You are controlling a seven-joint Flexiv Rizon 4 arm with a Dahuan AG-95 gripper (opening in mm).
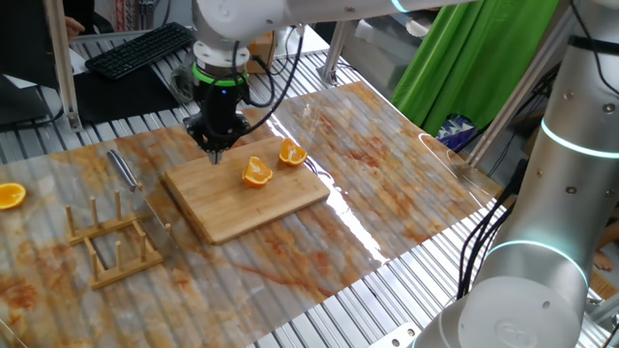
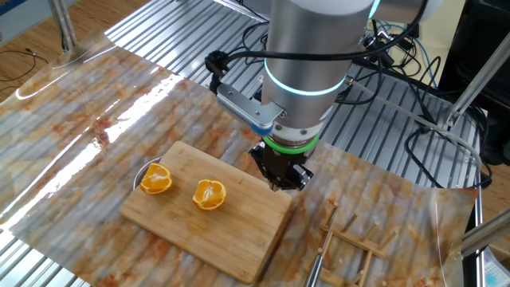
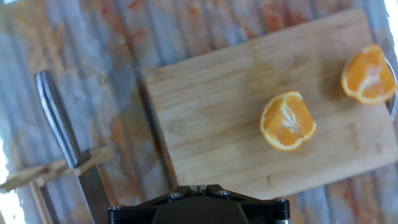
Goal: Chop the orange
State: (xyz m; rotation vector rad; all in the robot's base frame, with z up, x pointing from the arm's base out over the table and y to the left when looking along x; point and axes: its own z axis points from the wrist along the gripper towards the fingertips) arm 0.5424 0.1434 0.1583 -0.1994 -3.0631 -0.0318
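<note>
The orange [image 1: 257, 172] is a small half with its cut face up, lying near the middle of the wooden board [image 1: 222, 208]. It also shows in the other fixed view [image 2: 209, 194] and in the hand view [image 3: 288, 120]. My gripper [image 1: 215, 147] hangs well above the board's far left corner, a short way from the orange. Its fingers are shut together with nothing between them, and the hand view shows the closed tips [image 3: 198, 186] over the board's edge [image 3: 186, 162]. In the other fixed view the gripper [image 2: 283, 182] is at the board's right corner.
A second orange half [image 1: 292, 153] sits at the board's far edge, and a third [image 1: 10, 195] lies on the table at far left. A metal-handled knife [image 1: 124, 169] lies left of the board. A wooden rack [image 1: 111, 242] stands in front of it.
</note>
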